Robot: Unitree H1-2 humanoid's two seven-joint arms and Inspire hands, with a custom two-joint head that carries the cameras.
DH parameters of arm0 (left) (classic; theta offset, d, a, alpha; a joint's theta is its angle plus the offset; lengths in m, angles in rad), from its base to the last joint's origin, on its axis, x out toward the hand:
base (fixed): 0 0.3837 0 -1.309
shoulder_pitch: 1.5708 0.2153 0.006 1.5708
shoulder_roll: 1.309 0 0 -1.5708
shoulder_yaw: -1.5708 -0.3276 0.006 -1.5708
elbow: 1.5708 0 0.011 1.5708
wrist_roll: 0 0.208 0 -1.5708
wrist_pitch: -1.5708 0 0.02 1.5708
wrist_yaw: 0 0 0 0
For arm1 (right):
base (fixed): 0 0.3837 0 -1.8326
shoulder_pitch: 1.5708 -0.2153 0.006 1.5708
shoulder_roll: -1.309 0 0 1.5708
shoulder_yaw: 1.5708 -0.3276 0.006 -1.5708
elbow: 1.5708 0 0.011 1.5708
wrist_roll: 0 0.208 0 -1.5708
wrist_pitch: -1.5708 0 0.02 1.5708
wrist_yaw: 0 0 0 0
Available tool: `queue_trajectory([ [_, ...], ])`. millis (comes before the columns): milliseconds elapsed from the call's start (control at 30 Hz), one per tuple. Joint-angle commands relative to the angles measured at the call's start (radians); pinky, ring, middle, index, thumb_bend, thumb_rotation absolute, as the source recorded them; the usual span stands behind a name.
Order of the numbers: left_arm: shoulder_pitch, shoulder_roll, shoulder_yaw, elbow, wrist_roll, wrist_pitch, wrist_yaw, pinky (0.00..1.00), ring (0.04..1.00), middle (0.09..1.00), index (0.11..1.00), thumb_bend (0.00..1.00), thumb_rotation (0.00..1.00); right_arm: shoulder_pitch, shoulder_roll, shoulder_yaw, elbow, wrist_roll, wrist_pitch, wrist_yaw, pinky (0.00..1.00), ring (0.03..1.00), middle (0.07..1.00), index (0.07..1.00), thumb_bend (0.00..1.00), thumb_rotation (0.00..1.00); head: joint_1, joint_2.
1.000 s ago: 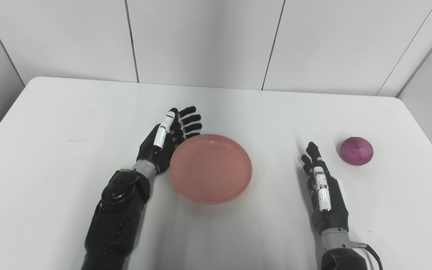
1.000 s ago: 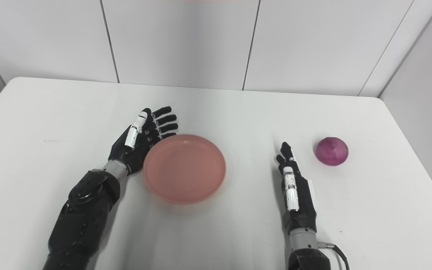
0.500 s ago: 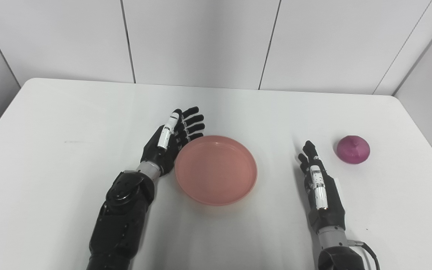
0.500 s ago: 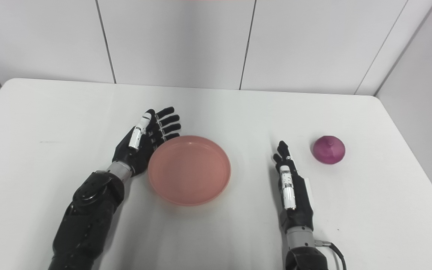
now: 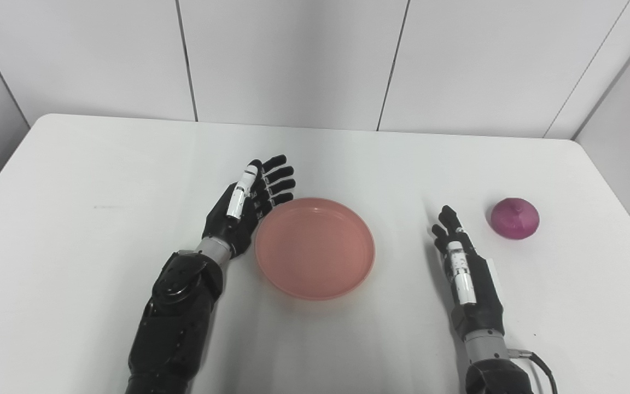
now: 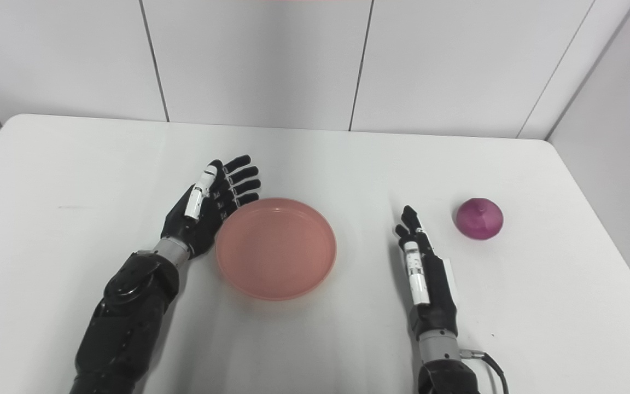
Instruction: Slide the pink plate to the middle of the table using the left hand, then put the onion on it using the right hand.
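Pink plate (image 5: 315, 249): we see it empty near the middle of the white table (image 5: 74, 230), flat on its base

Left hand (image 5: 246, 205): open, fingers spread and holding nothing; it stands on edge just beside the plate's left rim, and we cannot tell whether it touches

Right hand (image 5: 465, 268): open and empty, fingers straight and close together, edge-on to the table between plate and onion

Red onion (image 5: 514, 218): it sits alone on the right side of the table, stem tip up, apart from the right hand and well apart from the plate

How the plate handles: we judge it stiff, light and shallow with a low raised rim; it should slide easily on the smooth top, so pushes belong low on the rim wall

How the onion handles: we judge it firm, rounded and smooth-skinned, likely to roll; we would wrap fingers and thumb around its widest part

Edges: the onion lies nearer the table's right edge than anything else, so a nudge outward is a risk

Open room: bare tabletop lies between onion and plate, but our right hand stands in the path
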Motion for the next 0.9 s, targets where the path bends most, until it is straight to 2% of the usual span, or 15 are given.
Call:
queue_trajectory([
  [0,-0.024,0.002,0.0,0.001,0.002,-0.04,-0.009,0.78,0.805,0.81,0.784,0.39,1.0,-0.03,-0.008,0.008,-0.043,-0.005,-0.01,0.015,0.93,0.93,0.949,0.939,0.38,0.85,0.0,-0.001],
  [133,-0.025,0.004,0.002,0.014,0.001,-0.052,-0.011,0.77,0.801,0.807,0.784,0.39,1.0,-0.042,-0.029,0.012,-0.064,-0.048,0.001,0.007,0.9,0.923,0.941,0.931,0.37,0.87,-0.002,0.001],
  [233,-0.024,0.007,0.001,0.021,0.007,-0.063,-0.012,0.77,0.802,0.809,0.786,0.38,1.0,-0.062,-0.048,0.012,-0.097,-0.113,0.039,-0.004,0.91,0.931,0.936,0.922,0.4,0.87,-0.005,0.0],
  [333,-0.022,0.009,0.001,0.025,0.01,-0.065,-0.009,0.76,0.799,0.805,0.782,0.38,1.0,-0.083,-0.057,-0.003,-0.119,-0.129,0.067,-0.004,0.89,0.92,0.922,0.899,0.43,0.79,-0.009,0.0],
  [533,-0.021,0.007,0.008,0.039,0.003,-0.075,-0.009,0.77,0.797,0.804,0.78,0.38,1.0,-0.123,-0.09,-0.026,-0.166,-0.132,0.131,0.013,0.89,0.932,0.934,0.899,0.46,0.76,-0.024,0.001],
  [667,-0.021,0.011,0.009,0.051,0.002,-0.084,-0.016,0.77,0.802,0.808,0.786,0.38,1.0,-0.142,-0.106,-0.042,-0.165,-0.117,0.126,0.015,0.84,0.901,0.923,0.902,0.48,0.72,-0.035,-0.001],
  [867,-0.019,0.015,0.011,0.066,-0.001,-0.093,-0.019,0.77,0.805,0.812,0.789,0.38,1.0,-0.164,-0.146,-0.05,-0.173,-0.161,0.132,0.012,0.85,0.894,0.919,0.897,0.47,0.7,-0.052,-0.002],
])
